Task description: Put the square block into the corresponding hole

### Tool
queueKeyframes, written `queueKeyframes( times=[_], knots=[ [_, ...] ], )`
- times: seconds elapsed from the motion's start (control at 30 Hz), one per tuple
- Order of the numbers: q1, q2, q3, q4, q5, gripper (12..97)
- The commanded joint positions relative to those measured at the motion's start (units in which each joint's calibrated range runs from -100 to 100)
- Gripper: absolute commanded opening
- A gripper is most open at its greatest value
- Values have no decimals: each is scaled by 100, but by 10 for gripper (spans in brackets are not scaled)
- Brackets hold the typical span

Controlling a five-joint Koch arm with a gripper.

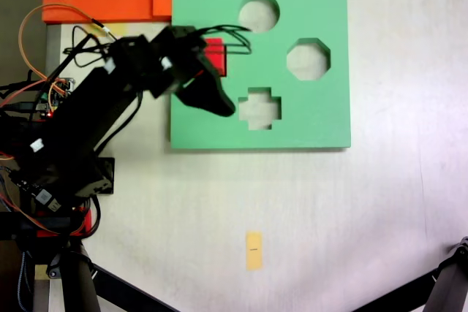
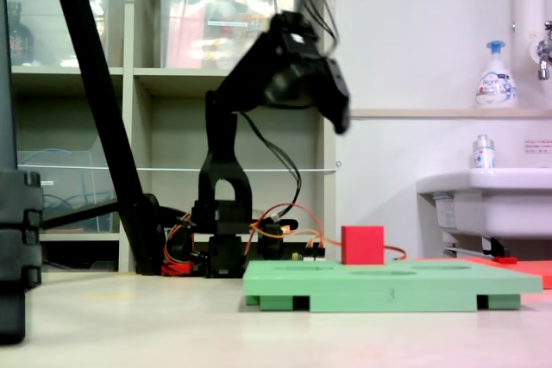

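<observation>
Small bright red cube (image 2: 362,245) stood proud on large green foam board (image 2: 388,286), apparently over its square cut-out | black claw (image 2: 341,120) raised well above, holding nothing, opening unclear | advice: press cube down squarely, edges aligned.

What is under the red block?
The red block sits on the green foam board, near its far-left part in a fixed view. Whether a hole lies beneath it cannot be seen, because the block and the raised gripper cover that spot.
</observation>
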Motion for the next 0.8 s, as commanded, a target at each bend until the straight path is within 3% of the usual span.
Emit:
queueKeyframes(
  times=[0.0, 0.1, 0.23, 0.37, 0.5, 0.57, 0.77],
  knots=[
    [-537, -1047, 232, -137, -835, 777],
    [-1397, -1759, 222, 17, -2369, 617],
    [-1846, -1843, -7, 450, -2833, 572],
    [-1851, -2514, -1991, 1798, -2872, 564],
    [-1822, -5349, -7316, 6806, -3311, 498],
    [-1685, -5349, -9190, 8780, -3463, 489],
    [-1460, -5349, -11782, 9897, -3775, 490]
  ],
)
